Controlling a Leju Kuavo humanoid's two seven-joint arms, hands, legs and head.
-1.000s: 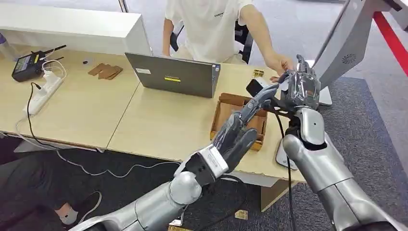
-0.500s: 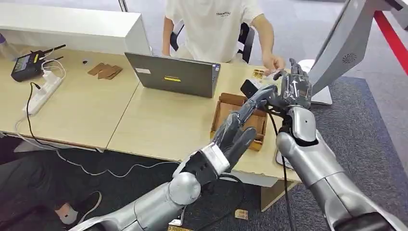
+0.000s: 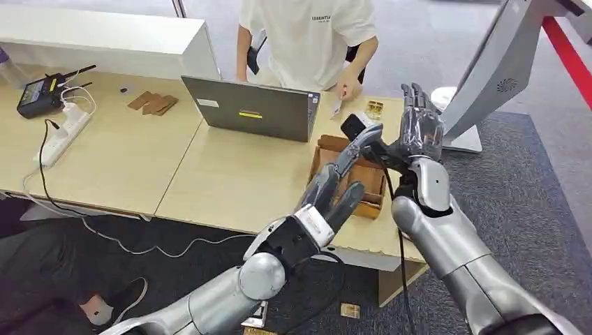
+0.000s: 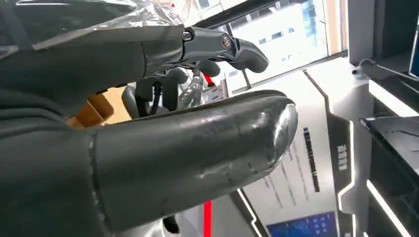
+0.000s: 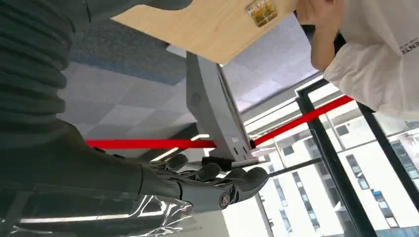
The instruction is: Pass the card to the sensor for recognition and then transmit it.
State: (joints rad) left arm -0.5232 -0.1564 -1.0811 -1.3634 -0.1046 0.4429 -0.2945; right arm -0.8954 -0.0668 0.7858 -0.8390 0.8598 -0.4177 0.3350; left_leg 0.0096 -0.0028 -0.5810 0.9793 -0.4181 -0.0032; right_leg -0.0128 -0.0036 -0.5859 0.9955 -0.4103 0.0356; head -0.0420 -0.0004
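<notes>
A person in a white shirt [image 3: 307, 35] sits behind the table and holds a small white card [image 3: 336, 107] in one hand, just right of the laptop. My right hand [image 3: 419, 131] is raised over the table's right end, fingers up and apart, holding nothing; the right wrist view shows its dark fingers [image 5: 197, 185] spread with nothing in them. My left hand [image 3: 335, 187] reaches over the table's front edge with fingers stretched out and empty, seen close in the left wrist view [image 4: 188, 143]. A grey tilted terminal stand [image 3: 492, 66] rises at the right.
A wooden box [image 3: 374, 176] lies on the table [image 3: 230, 181] under both hands. A grey laptop [image 3: 255, 108] stands behind it. A small gold item [image 3: 375, 106] sits near the far edge. A power strip [image 3: 63, 132] and cables lie at the left.
The person's hand has drawn back from my right hand's fingertips with the white card, towards the laptop. My right hand has drifted left; the left hand sank slightly.
</notes>
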